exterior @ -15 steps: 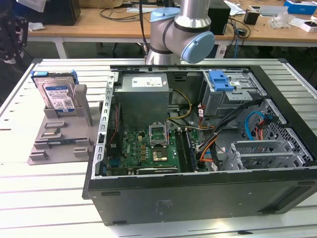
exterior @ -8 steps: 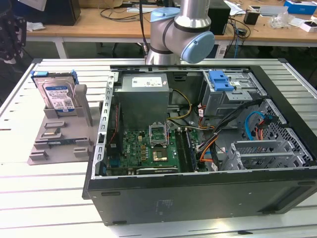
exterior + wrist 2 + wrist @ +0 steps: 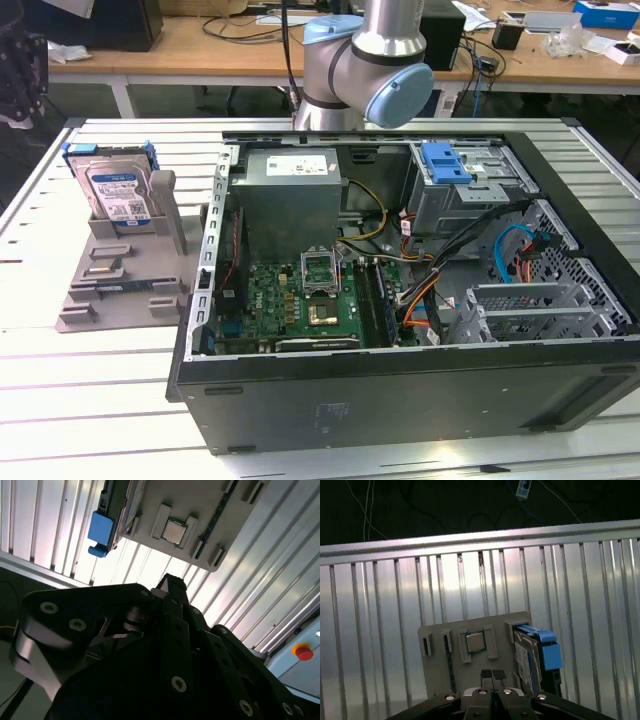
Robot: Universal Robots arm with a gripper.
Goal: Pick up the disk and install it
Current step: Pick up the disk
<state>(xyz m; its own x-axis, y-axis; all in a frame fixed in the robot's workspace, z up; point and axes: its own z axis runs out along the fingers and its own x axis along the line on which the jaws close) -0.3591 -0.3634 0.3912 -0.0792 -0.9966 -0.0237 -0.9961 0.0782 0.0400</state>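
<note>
my gripper [image 3: 493, 674] has its two fingertip pads pressed together with nothing pinched between them. in the first wrist view it hangs over the grey plastic stand [image 3: 437, 667], apart from it and well clear of the disk [image 3: 524, 661]. the second wrist view shows the gripper [image 3: 168, 582] as a dark linkage pointing toward the same stand [image 3: 200, 510].

a small square processor chip [image 3: 474, 641] lies flat in a pocket in the middle of the stand. just beside that pocket the disk stands on edge in its slot, and a blue rail [image 3: 549, 650] runs along its outer side. in the exterior view the disk [image 3: 115, 192] stands upright at the back of the stand [image 3: 120, 285], with its white-and-blue label facing the camera.

the stand rests on the ribbed metal tabletop [image 3: 90, 400]. to the exterior view's right of it, just beside it, lies an open computer case [image 3: 400, 395]. inside i can see the motherboard [image 3: 300, 300] and, toward the far right corner, a grey drive cage [image 3: 480, 195] with a blue latch [image 3: 445, 163]. the robot arm [image 3: 365, 60] rises behind the case.
</note>
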